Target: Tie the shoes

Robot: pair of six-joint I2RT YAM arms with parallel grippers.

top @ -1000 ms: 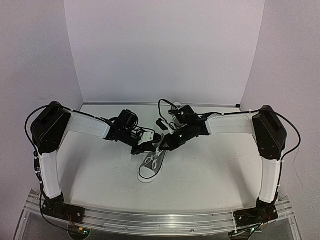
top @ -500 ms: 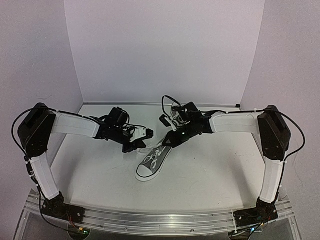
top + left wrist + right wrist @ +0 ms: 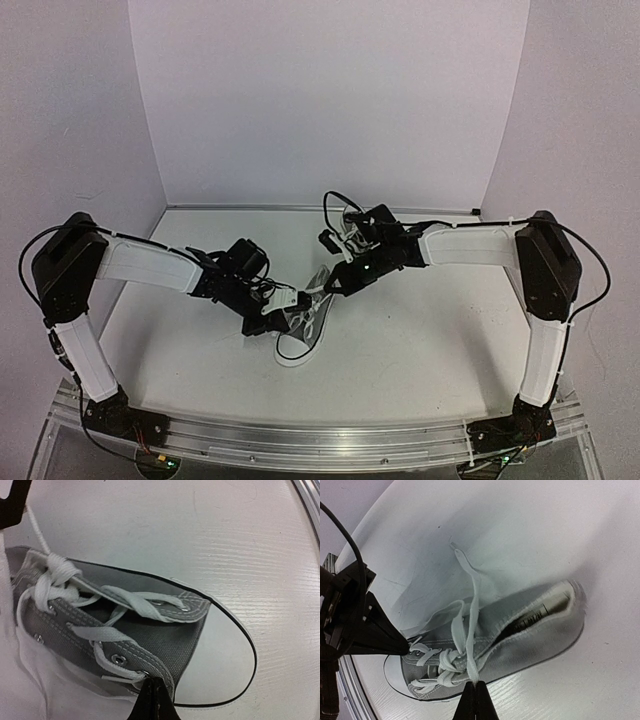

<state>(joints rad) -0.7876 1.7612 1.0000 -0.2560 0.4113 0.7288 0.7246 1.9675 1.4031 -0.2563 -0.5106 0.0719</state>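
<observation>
A grey canvas shoe (image 3: 300,338) (image 3: 150,630) (image 3: 535,630) lies mid-table, its white toe cap toward the near edge. My left gripper (image 3: 283,318) (image 3: 154,681) is shut at the eyelet nearest the toe, where a thin lace strand runs into its tips. My right gripper (image 3: 333,287) (image 3: 477,682) is shut on a white lace (image 3: 472,605) beside the shoe's middle. That lace runs taut from the knot (image 3: 60,570), and its free end lies on the table. Bits of the other shoe (image 3: 350,236) peek out behind my right wrist.
White walls close off the table (image 3: 420,330) at the back and on both sides. A metal rail (image 3: 320,435) with the arm bases runs along the near edge. A black cable (image 3: 335,205) loops over the right wrist.
My left gripper has moved from the shoe's far left side toward the near edge, down to the toe-end eyelets. My right gripper drew back a little with the lace, then held still.
</observation>
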